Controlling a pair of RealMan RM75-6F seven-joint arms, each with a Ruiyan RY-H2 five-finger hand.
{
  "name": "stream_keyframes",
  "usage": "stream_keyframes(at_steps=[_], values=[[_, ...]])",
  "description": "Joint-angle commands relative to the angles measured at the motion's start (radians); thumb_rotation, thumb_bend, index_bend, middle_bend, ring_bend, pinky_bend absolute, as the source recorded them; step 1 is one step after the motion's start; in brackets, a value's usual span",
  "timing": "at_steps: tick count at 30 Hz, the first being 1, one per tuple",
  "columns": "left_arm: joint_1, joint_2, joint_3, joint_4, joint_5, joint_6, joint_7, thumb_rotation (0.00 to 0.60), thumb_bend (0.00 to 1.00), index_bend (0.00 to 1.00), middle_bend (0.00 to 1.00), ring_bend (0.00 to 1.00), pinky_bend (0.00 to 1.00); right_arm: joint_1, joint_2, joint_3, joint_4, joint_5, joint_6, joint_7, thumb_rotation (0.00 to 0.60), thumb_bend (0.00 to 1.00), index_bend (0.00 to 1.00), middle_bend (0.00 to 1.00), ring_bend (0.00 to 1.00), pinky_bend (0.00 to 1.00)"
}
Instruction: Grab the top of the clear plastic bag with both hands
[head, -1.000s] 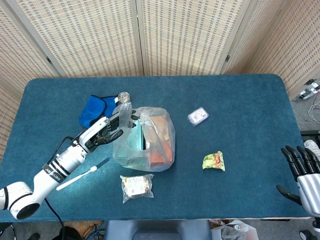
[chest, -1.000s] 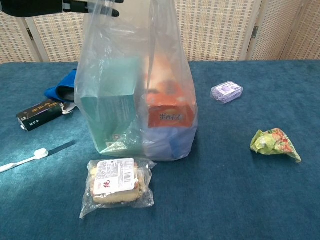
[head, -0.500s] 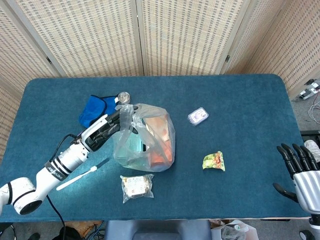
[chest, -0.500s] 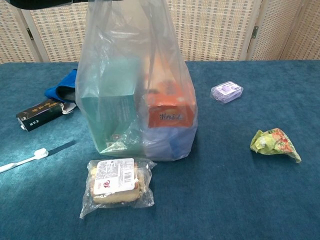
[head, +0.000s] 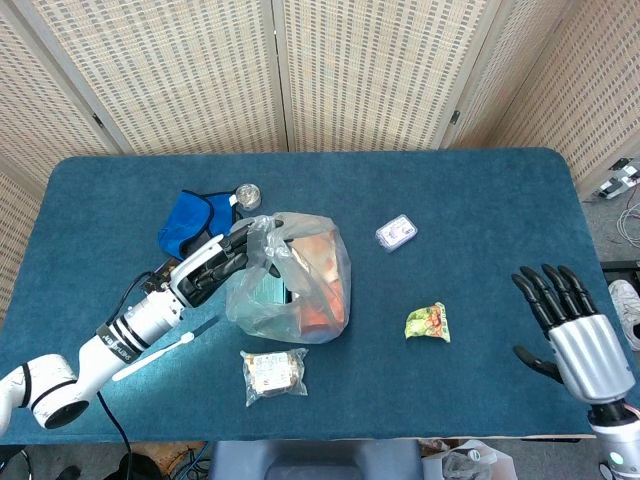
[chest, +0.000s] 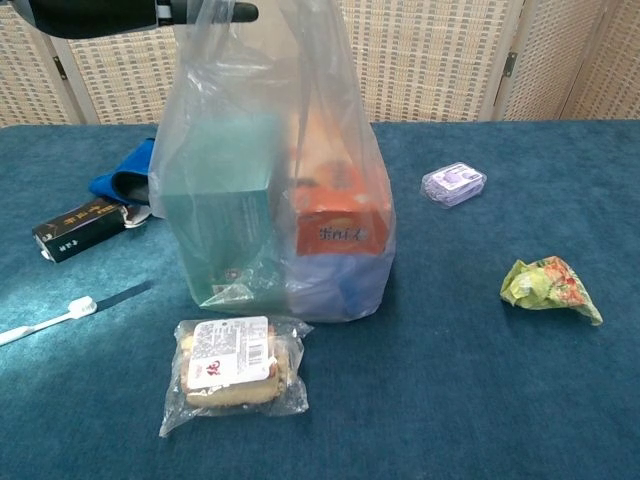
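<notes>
one clear plastic bag (chest: 270, 200) stands upright mid-desk (head: 480, 200), holding two boxes: one teal (chest: 215, 215), one orange (chest: 338, 215). the left hand (head: 215, 268) grips the bag's top at its left edge; the right hand (head: 565, 325) hovers over the desk's right side, fingers spread, holding nothing. loose on the desk: one wrapped sandwich (chest: 235, 362), one white toothbrush (chest: 45, 320), one green snack packet (chest: 550, 285).

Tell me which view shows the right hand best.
The head view: the right hand appears whole at the table's right edge, fingers spread, holding nothing, far from the bag. The chest view does not show it at all.
</notes>
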Motion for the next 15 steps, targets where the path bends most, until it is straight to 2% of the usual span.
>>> stream_keyframes(at_steps=[1, 8, 12, 15], values=[[-0.002, 0.003, 0.001, -0.008, -0.001, 0.002, 0.005, 0.297, 0.25, 0.14, 0.19, 0.23, 0.33, 0.083, 0.005, 0.055, -0.063, -0.025, -0.066, -0.052, 0.6, 0.07, 0.01, 0.08, 0.0, 0.08], [-0.003, 0.005, 0.003, -0.023, -0.012, 0.001, 0.02, 0.297, 0.25, 0.14, 0.19, 0.23, 0.33, 0.249, -0.036, 0.162, -0.129, -0.002, -0.203, -0.12, 0.6, 0.07, 0.01, 0.08, 0.0, 0.08], [-0.001, 0.014, 0.002, -0.034, -0.018, 0.003, 0.037, 0.292, 0.25, 0.14, 0.19, 0.23, 0.33, 0.335, -0.093, 0.219, -0.135, 0.042, -0.257, -0.153, 0.6, 0.07, 0.01, 0.1, 0.0, 0.08], [0.001, 0.02, 0.0, -0.045, -0.03, 0.002, 0.052, 0.264, 0.25, 0.15, 0.19, 0.23, 0.33, 0.402, -0.149, 0.262, -0.121, 0.074, -0.286, -0.171, 0.6, 0.07, 0.01, 0.1, 0.0, 0.08]])
